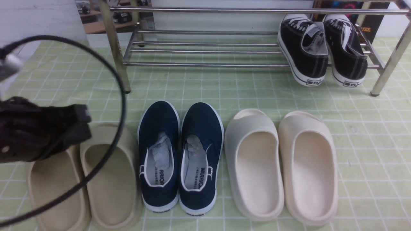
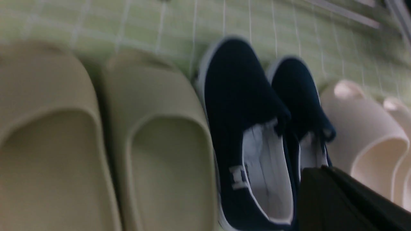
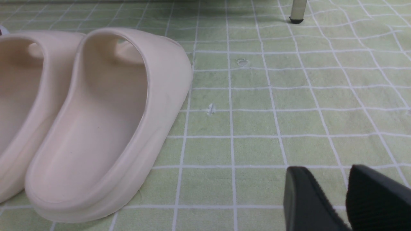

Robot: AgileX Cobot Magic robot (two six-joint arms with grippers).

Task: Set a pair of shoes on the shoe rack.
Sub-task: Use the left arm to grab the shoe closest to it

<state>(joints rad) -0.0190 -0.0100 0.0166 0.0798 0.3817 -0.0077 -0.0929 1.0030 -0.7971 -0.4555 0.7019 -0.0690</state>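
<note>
Since my left gripper [image 2: 324, 179] is shut tight with nothing in it, I have to open it before I can grab a thing. It hangs over the beige slides [image 1: 109, 179], just left of the navy shoes [image 1: 160, 125]. My right gripper [image 3: 345, 179] has a small gap between its fingers, nothing in it, and sits low near the cream slides [image 1: 257, 173].

The navy shoes sit on the green mat [image 1: 369, 144], toes to the rack [image 1: 205, 64], side by side and touching. No shoe is picked up yet, so the job is at the start.

What could go wrong, I think:
- The shoes are packed close — beige pair on the left, cream pair on the right. A finger that comes down a bit off could pinch a slide or push the wrong shoe.
- The 2 navy shoes touch, so a finger may not fit btwn them and could shove 1 away.
- Paper in the toes could catch a finger.
- The black cable [image 1: 122, 96] loops low over the beige slides and might snag.
- The rack is only bars — a shoe set down crooked could tip thru.
- Black sneakers [image 1: 305, 54] fill the right end, so I'd aim left or mid.
</note>
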